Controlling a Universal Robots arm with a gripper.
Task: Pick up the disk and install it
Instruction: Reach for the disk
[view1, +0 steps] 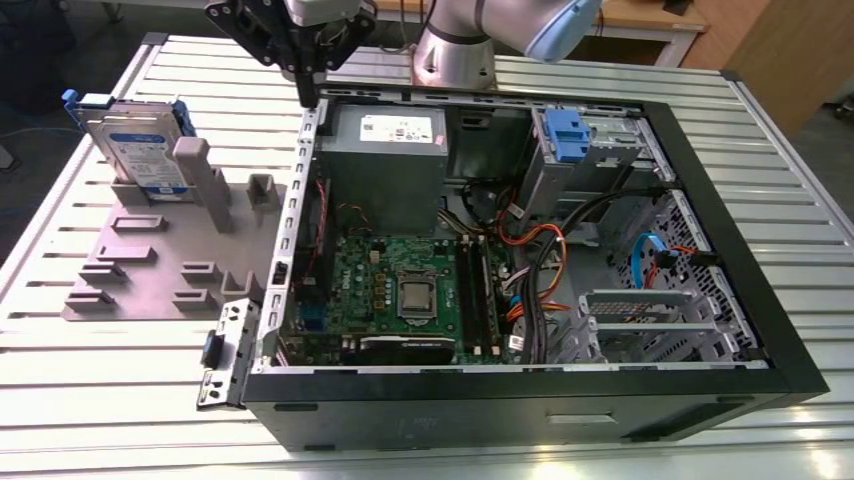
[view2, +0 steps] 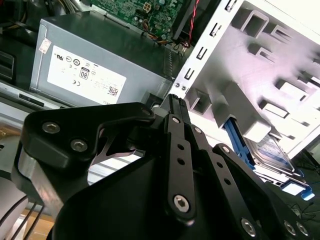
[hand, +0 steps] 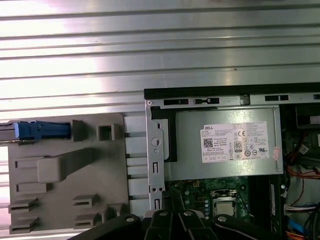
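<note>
The disk (view1: 135, 143) stands on its edge in a slot at the far end of the grey fixture (view1: 140, 265), at the exterior view's left; its white-and-blue label faces the camera and a blue carrier frames it. In the first wrist view the disk (hand: 39, 131) is edge-on, and in the second wrist view the disk (view2: 272, 151) sits behind a fixture post. My gripper (view1: 310, 97) hangs shut and holds nothing. It is above the far left corner of the open computer case (view1: 694, 200), to the right of the disk. Its black fingers (view2: 176, 131) meet at the tip.
The grey power supply (view1: 384, 160) with a white sticker sits in the case just below the gripper. A blue latch (view1: 567, 135) marks the drive bay at the case's far right. Motherboard (view1: 400, 290) and cables fill the case. The fixture has several upright posts. All of it rests on a ribbed metal table (view1: 120, 350).
</note>
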